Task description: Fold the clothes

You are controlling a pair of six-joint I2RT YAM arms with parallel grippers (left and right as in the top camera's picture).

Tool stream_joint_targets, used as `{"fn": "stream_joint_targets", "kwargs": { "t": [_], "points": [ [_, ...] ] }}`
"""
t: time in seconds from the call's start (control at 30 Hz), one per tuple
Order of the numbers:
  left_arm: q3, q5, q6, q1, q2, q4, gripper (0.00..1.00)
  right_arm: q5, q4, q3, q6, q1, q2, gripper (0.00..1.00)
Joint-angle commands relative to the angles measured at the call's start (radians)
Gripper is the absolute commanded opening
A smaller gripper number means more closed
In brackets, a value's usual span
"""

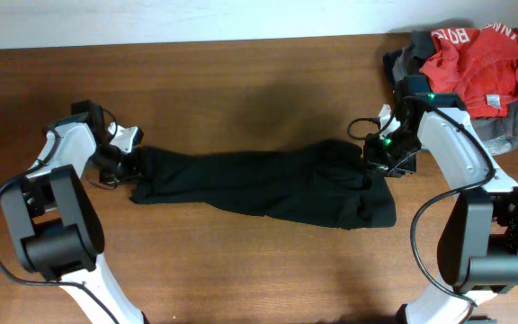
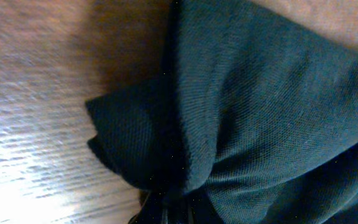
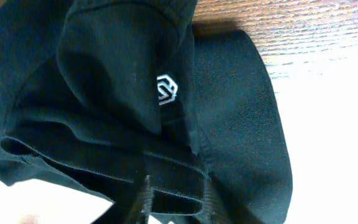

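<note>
The black garment (image 1: 259, 184) lies stretched in a long band across the middle of the table. My left gripper (image 1: 122, 162) is at its left end, shut on bunched black fabric (image 2: 260, 112), with the jaws (image 2: 179, 208) buried in the folds. My right gripper (image 1: 380, 157) is at its right end. In the right wrist view its two fingers (image 3: 178, 202) are part open just over a hemmed fold of the garment (image 3: 104, 93). The small white logo (image 3: 166, 90) shows just above the fingers. The white label is hidden.
A red garment with white lettering (image 1: 475, 58) lies on a grey garment (image 1: 502, 130) at the back right corner, just behind my right arm. The brown wooden table (image 1: 241, 81) ends against a white wall at the back.
</note>
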State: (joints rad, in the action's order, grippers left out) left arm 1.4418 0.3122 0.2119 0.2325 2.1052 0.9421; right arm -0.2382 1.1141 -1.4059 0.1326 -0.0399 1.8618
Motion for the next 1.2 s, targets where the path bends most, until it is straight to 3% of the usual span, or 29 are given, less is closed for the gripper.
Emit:
{"fn": "stream_joint_targets", "kwargs": {
  "t": [0.0,0.3,0.53,0.8,1.17],
  "points": [
    [0.013,-0.021,-0.043,0.048,0.028,-0.032,0.01,-0.013,0.01,0.005,-0.002,-0.006,-0.015,0.35],
    [0.168,-0.021,-0.068,0.162,0.019,0.024,0.01,-0.013,0.011,0.005,-0.002,-0.006,-0.015,0.37],
    [0.286,-0.02,-0.061,0.152,0.009,0.131,0.01,-0.013,0.006,0.005,-0.002,-0.006,-0.015,0.4],
    [0.375,-0.019,-0.039,0.016,-0.048,0.268,0.01,-0.013,-0.008,0.005,-0.002,-0.006,-0.014,0.41],
    [0.375,-0.02,-0.04,-0.238,-0.076,0.321,0.01,-0.013,-0.008,0.005,-0.002,-0.006,-0.013,0.41]
  ]
}}
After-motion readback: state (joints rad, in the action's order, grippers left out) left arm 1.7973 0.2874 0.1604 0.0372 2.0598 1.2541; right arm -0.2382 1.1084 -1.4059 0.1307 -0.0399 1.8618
